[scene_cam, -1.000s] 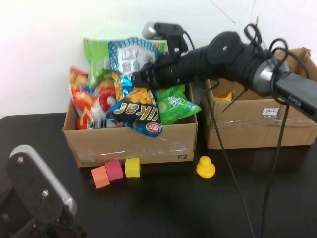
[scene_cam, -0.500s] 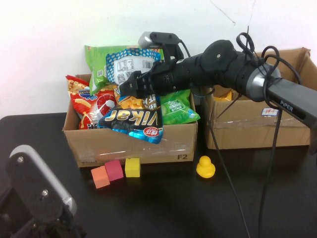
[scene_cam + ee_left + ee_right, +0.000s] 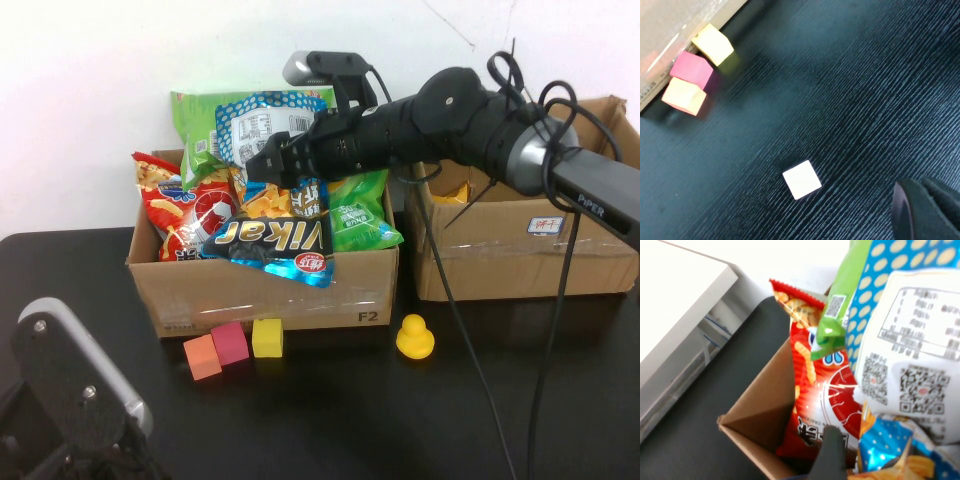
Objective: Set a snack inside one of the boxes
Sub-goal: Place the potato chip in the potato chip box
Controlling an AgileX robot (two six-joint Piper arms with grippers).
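The right hand (image 3: 268, 163) reaches from the right side of the high view over the left box (image 3: 262, 283), in the middle of the frame. That box is stuffed with snack bags. The hand sits at the blue and orange chip bag (image 3: 268, 237), which lies on top near the front wall of the box. I cannot tell if the fingers are spread or pinching the bag, because the bags hide them. Behind it stand a red bag (image 3: 180, 208), a green bag (image 3: 355, 212) and a tall blue and white bag (image 3: 262, 120).

The chip bag looks light and puffy. It is soft and crinkly, and its shiny skin may slip. The chips inside can break, so a gentle pinch on the flat sealed edge seems best.

The second box (image 3: 520, 250) waits at the right of the frame.

The left hand (image 3: 75, 400) rests low at the lower left, over the black table (image 3: 330, 420). Its fingers are shut.
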